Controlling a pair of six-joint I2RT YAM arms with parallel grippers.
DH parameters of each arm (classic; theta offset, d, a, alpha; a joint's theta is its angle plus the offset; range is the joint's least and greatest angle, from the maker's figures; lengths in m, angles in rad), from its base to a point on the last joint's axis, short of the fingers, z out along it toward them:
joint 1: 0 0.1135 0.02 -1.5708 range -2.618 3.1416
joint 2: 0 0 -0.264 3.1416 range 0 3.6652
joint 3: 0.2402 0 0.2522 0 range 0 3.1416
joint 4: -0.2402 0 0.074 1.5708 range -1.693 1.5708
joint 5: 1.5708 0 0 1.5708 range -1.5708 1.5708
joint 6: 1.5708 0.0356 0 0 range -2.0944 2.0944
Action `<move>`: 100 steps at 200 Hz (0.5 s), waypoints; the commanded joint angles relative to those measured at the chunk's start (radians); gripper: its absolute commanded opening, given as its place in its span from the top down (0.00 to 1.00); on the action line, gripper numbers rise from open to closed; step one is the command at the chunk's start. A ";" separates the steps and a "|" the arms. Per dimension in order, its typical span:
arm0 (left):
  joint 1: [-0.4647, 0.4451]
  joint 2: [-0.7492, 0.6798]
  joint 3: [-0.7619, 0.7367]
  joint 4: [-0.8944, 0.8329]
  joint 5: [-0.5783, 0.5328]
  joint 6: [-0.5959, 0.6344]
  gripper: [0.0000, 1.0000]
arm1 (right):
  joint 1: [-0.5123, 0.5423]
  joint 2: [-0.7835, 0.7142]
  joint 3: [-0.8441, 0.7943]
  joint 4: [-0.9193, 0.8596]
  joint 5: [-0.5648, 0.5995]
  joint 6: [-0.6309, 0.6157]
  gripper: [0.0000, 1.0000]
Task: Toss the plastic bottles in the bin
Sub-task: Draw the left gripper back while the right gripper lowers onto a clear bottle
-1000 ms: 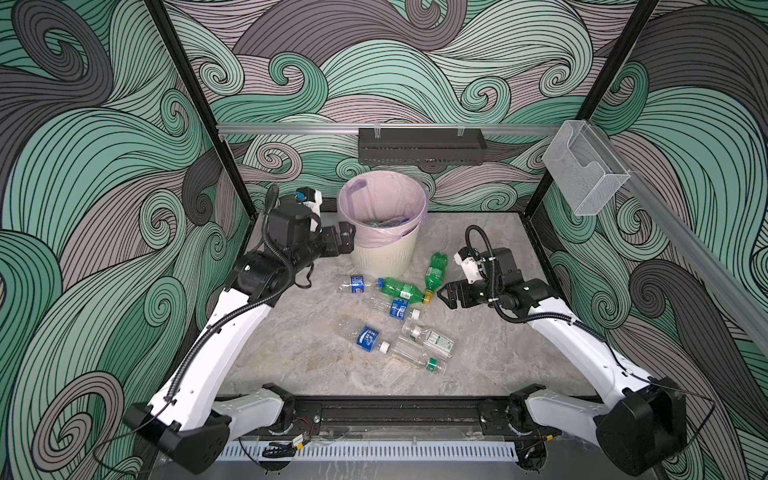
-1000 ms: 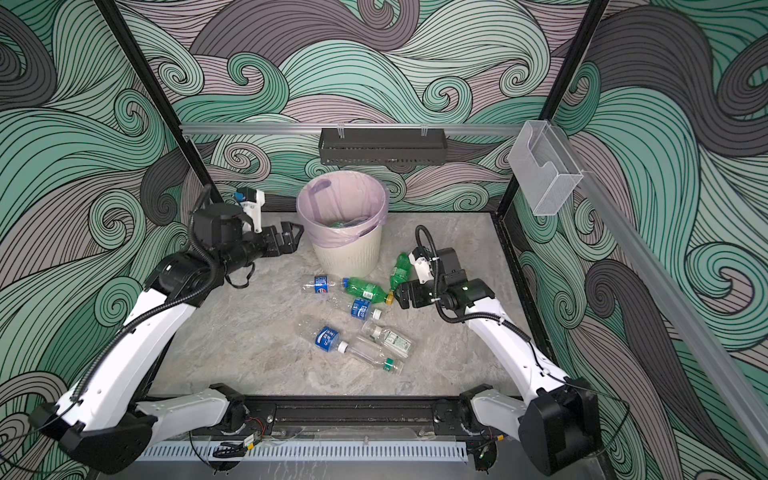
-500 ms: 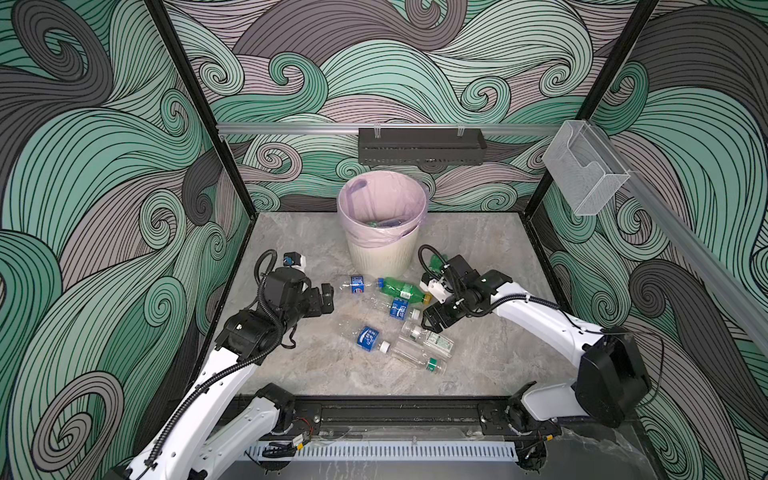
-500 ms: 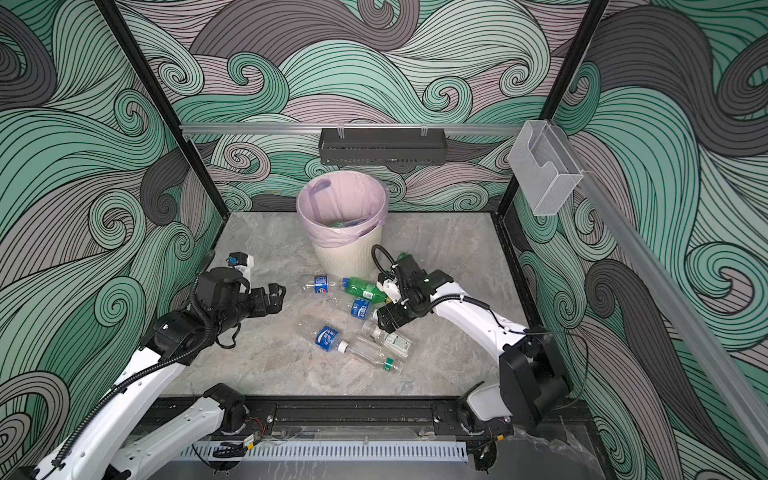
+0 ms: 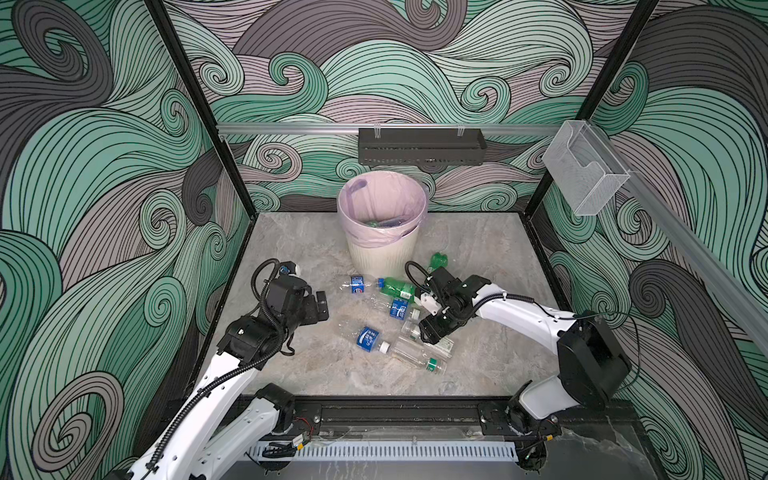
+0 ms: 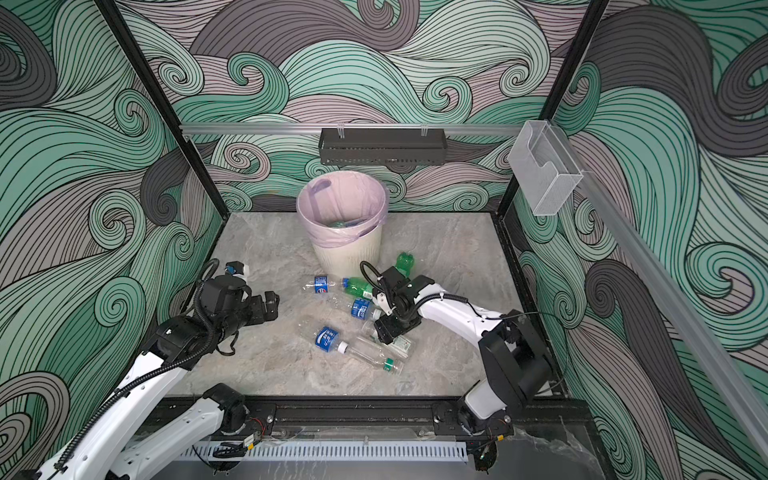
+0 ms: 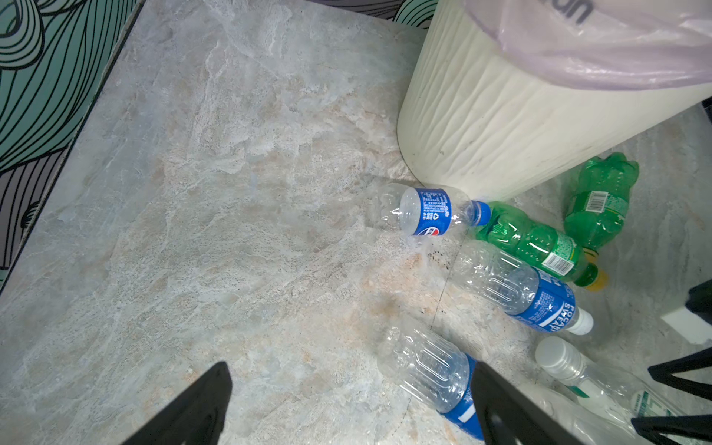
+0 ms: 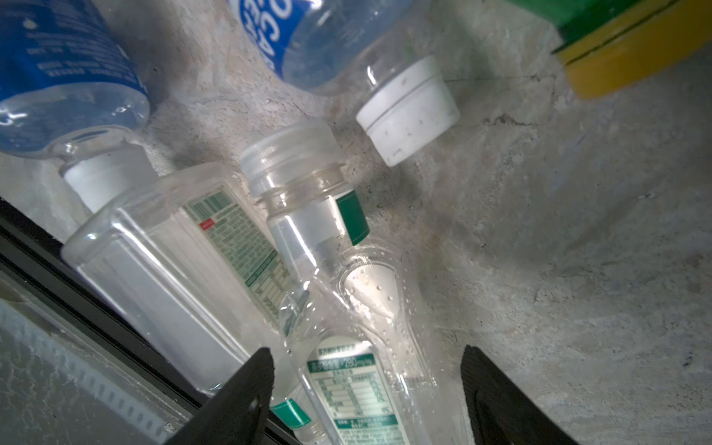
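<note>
The right claw (image 8: 366, 350) straddles a clear green-labelled bottle (image 8: 358, 293), jaws apart, not yet clamped; a square clear bottle (image 8: 162, 277) crowds alongside. The left claw (image 7: 350, 366) gapes wide, empty, above marbled tabletop (image 7: 192, 231).

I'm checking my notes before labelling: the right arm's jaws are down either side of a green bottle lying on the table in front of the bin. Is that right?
Not quite. The bottle between the jaws of the right gripper is a clear bottle with a white-green label, not a green one, as the right wrist view shows. It does lie on the table in front of the bin.
</note>
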 commanded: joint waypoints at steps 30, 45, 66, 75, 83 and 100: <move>0.014 0.021 0.003 -0.030 -0.035 -0.015 0.01 | 0.018 0.019 -0.032 0.023 0.009 0.038 0.20; 0.015 0.021 0.000 -0.027 -0.035 -0.015 0.01 | 0.020 0.019 -0.041 0.044 0.002 0.045 0.20; 0.015 0.018 0.001 -0.026 -0.032 -0.015 0.01 | 0.021 0.034 -0.058 0.076 -0.008 0.054 0.20; 0.014 0.015 0.002 -0.029 -0.032 -0.015 0.01 | 0.021 0.045 -0.060 0.081 -0.012 0.055 0.20; 0.015 0.010 0.000 -0.033 -0.035 -0.017 0.01 | 0.023 0.052 -0.060 0.081 -0.012 0.056 0.20; 0.014 0.000 -0.003 -0.039 -0.041 -0.018 0.01 | 0.027 0.058 -0.062 0.086 -0.009 0.055 0.20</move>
